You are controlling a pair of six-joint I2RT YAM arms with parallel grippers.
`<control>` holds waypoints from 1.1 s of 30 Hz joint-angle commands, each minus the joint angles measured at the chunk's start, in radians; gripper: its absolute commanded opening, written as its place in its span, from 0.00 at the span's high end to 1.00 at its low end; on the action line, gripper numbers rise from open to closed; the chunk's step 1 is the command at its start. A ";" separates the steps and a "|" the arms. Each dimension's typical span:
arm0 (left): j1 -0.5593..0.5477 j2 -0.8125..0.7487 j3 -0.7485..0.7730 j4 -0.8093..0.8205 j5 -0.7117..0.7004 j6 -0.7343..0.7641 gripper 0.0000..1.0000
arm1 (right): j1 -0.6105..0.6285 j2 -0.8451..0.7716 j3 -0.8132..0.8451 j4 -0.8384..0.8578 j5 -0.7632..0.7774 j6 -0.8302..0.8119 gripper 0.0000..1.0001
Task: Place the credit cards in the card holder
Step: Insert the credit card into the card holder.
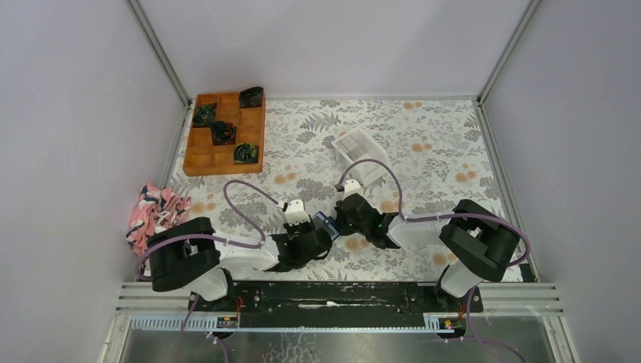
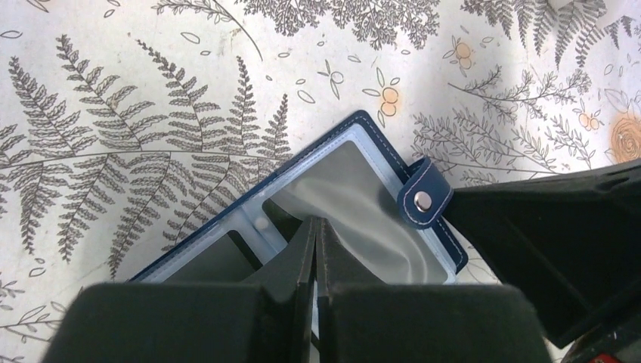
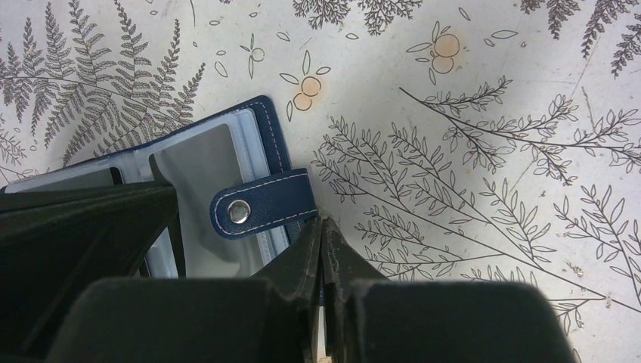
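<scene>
Left gripper (image 2: pixel 315 227) tips pressed together on clear sleeve of open card holder (image 2: pixel 355 178), frame centre; right gripper (image 3: pixel 323 227) also closed, at cover edge under snap strap (image 3: pixel 261 203). Pin holder flat so pockets gape. Only top view shows white box (image 1: pixel 360 153) beyond; credit cards not discernible

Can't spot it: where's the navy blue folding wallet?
Top view: the navy wallet lies open on the floral table, centre front, between the left gripper and right gripper.

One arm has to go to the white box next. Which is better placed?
Probably right: the white box lies just beyond the right gripper, while the left gripper, shut, rests tip-down on the open card holder.
</scene>
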State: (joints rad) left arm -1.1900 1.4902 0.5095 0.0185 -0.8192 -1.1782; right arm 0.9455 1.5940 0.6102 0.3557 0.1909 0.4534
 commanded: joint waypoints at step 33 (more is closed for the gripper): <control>0.117 -0.262 0.016 -0.121 0.013 0.185 0.97 | -0.013 -0.063 0.053 -0.095 0.117 0.011 0.69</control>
State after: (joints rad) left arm -1.0752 1.3006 0.5674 -0.0002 -0.7437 -0.9554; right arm 0.9401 1.5841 0.6369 0.2787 0.2672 0.4683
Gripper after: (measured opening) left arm 0.033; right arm 0.297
